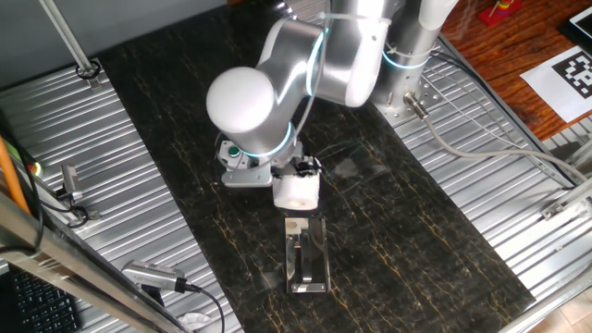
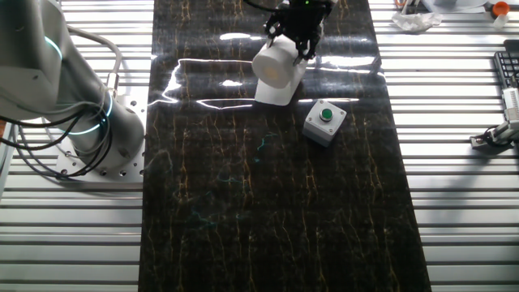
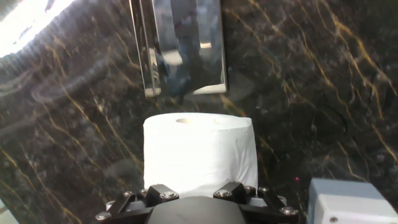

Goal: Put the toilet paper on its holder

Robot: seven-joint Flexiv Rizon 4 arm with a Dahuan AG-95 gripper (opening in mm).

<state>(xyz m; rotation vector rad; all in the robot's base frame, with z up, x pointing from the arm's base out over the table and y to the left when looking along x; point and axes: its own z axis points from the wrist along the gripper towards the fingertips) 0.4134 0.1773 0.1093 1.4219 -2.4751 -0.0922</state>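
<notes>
The toilet paper [image 3: 199, 152] is a white roll held in my gripper [image 3: 193, 194], which is shut on it from behind. Its hollow core end faces forward toward the holder [image 3: 180, 43], a shiny metal plate with a bar lying on the dark table just beyond the roll. In one fixed view the roll [image 1: 296, 191] hangs under the hand [image 1: 298, 168], right at the near end of the holder [image 1: 306, 257]. In the other fixed view the roll [image 2: 276, 70] is tilted, with a loose sheet hanging below it; the holder is hidden there.
A small grey box with a green button [image 2: 324, 122] stands on the dark marble-pattern table right of the roll, and its corner shows in the hand view [image 3: 348, 202]. Ribbed metal surfaces flank the table [image 1: 462, 240]. The arm's base [image 2: 89, 138] stands at the left.
</notes>
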